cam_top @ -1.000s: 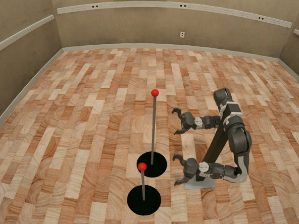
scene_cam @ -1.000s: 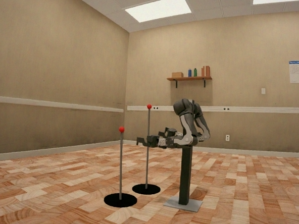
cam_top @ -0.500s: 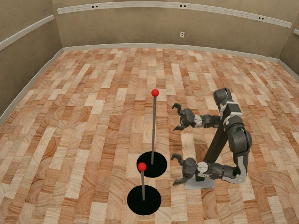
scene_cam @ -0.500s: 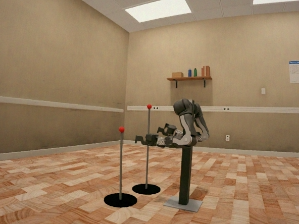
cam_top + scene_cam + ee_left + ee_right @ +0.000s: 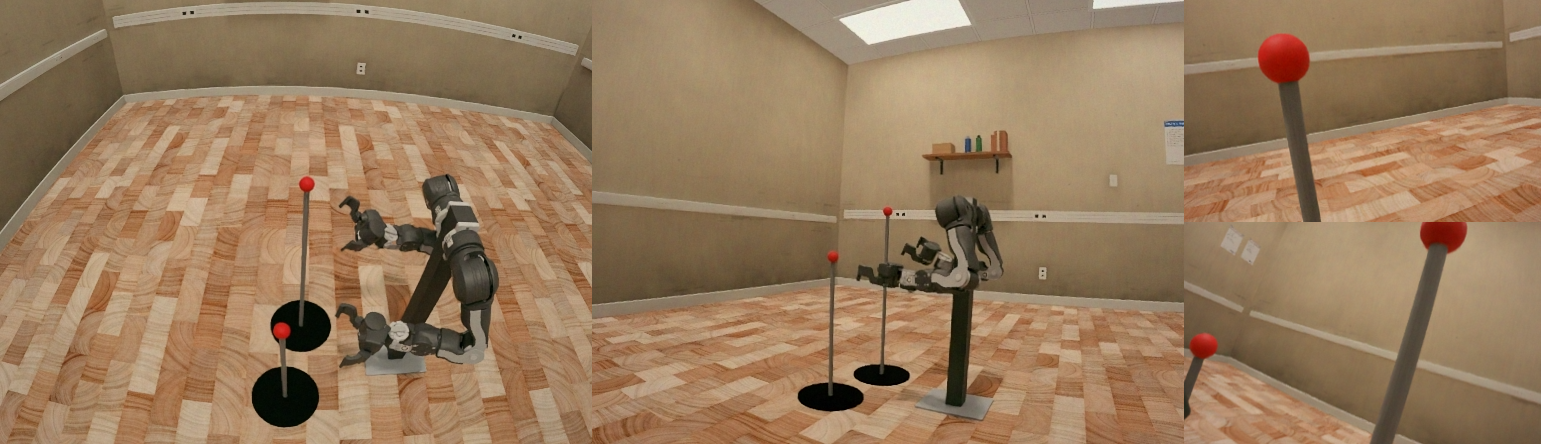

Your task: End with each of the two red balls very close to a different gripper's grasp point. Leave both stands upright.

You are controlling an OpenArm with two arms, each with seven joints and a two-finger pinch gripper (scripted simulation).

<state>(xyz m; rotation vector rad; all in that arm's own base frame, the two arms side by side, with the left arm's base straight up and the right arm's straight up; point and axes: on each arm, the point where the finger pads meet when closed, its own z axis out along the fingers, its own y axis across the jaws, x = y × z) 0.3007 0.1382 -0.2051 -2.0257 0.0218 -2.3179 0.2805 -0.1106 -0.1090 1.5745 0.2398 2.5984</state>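
Two balls top two upright stands in the top view: the near ball on the near stand, the far ball on the far stand. Right of them in that view, the left gripper and the right gripper both have their fingers spread wide with nothing between them, each apart from the balls. The exterior view shows both poles rising straight from black discs on the floor. The near ball sits higher than the left gripper, which crosses in front of the far pole; the far ball stands above the right gripper. A pale plate carries the robot's post. From the left wrist, the near ball appears large, left of centre and in the upper half, its pole running down to the bottom edge. From the right wrist, the far ball is cut off by the top edge, right of centre, while the near ball shows smaller at the left side, beside a dark shape too cropped to identify.
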